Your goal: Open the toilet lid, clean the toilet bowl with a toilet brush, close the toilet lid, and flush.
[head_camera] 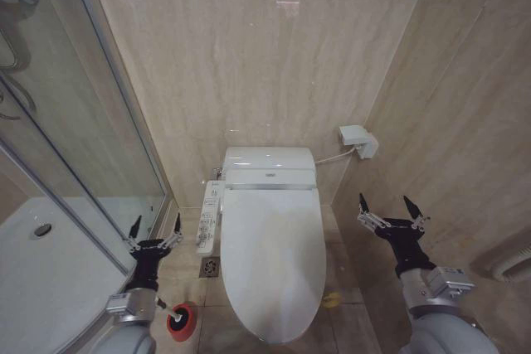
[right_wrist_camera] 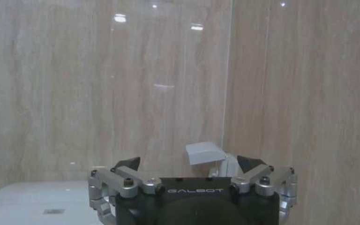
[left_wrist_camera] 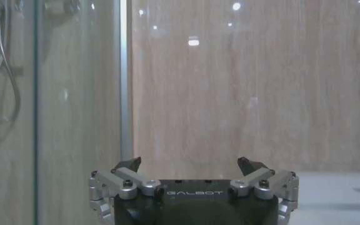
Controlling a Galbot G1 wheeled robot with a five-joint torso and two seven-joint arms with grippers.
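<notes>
The white toilet lid (head_camera: 272,259) lies shut over the toilet bowl, which it hides. A yellow-green strap (head_camera: 332,298) pokes out at its right edge. The toilet brush (head_camera: 176,315) stands in its red holder cup (head_camera: 183,322) on the floor left of the toilet. My left gripper (head_camera: 155,228) hovers open above the brush, left of the lid. My right gripper (head_camera: 389,209) is open to the right of the lid, near the side wall. Each wrist view shows its own open gripper, left (left_wrist_camera: 192,163) and right (right_wrist_camera: 191,162), facing the tiled wall.
A glass shower enclosure (head_camera: 75,147) with a white tray (head_camera: 50,271) stands close on the left. The bidet control panel (head_camera: 208,218) sits on the toilet's left side. A floor drain (head_camera: 211,267) lies beside it. A white wall box (head_camera: 358,139) with a hose hangs back right.
</notes>
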